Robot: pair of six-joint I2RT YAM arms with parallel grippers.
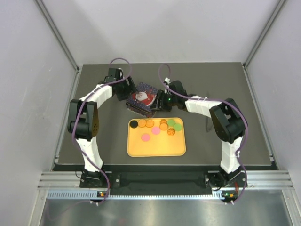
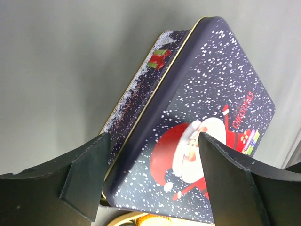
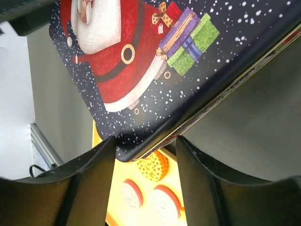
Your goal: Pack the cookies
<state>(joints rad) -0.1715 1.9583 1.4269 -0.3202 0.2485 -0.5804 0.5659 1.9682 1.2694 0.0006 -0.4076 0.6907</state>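
None of the cookies (image 1: 155,128) is seen packed: all are spread on the tray (image 1: 155,149), beside the tin (image 1: 141,101). Its lid (image 2: 207,117) sits askew, straddled widely by the left gripper (image 2: 151,141) and more narrowly by the right gripper (image 3: 146,143). Whether either is clamped cannot be told. Opening and filling are judged still to be done.
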